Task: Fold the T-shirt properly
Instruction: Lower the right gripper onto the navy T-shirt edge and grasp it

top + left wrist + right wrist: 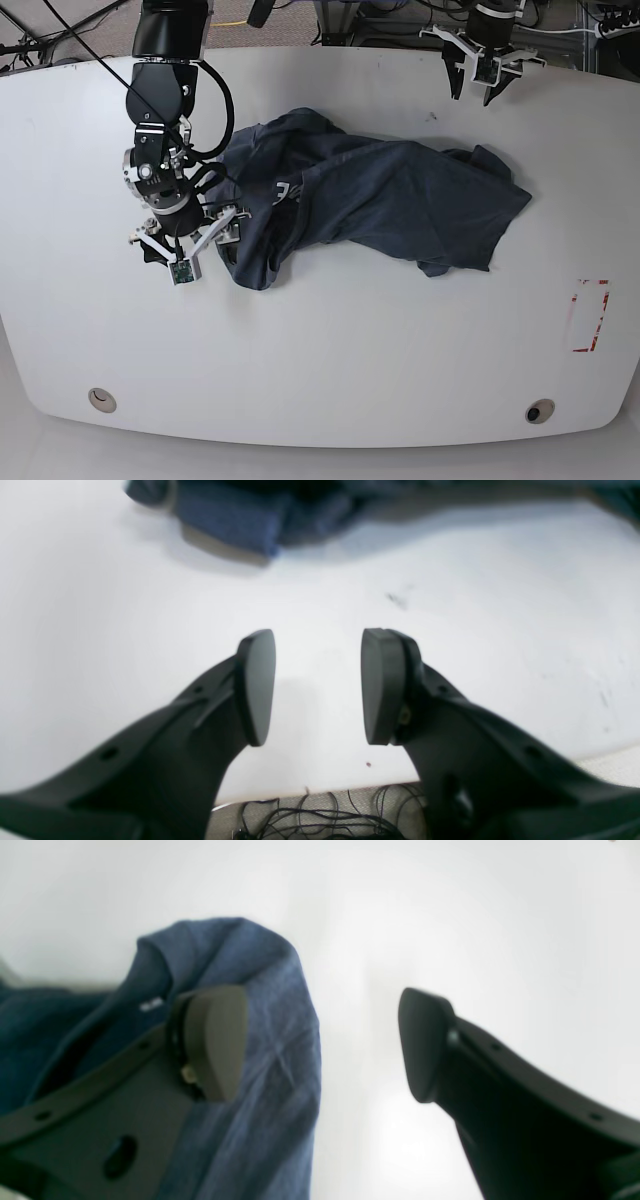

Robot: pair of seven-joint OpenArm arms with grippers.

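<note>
The dark navy T-shirt (400,200) lies crumpled across the middle of the white table (330,350), with a bit of white print (283,190) showing near its left side. My right gripper (188,238) hangs low at the shirt's left edge. In the right wrist view this gripper (322,1040) is open; a raised blue fold (270,990) sits behind one finger (215,1040), and the other finger is over bare table. My left gripper (475,90) is at the back right, apart from the cloth. Its jaws (317,685) are open and empty, with the shirt edge (235,515) ahead.
A red-outlined rectangle (587,315) is marked near the table's right edge. Two round holes (100,400) (540,411) sit near the front edge. Black cables (320,820) hang below the table edge under the left gripper.
</note>
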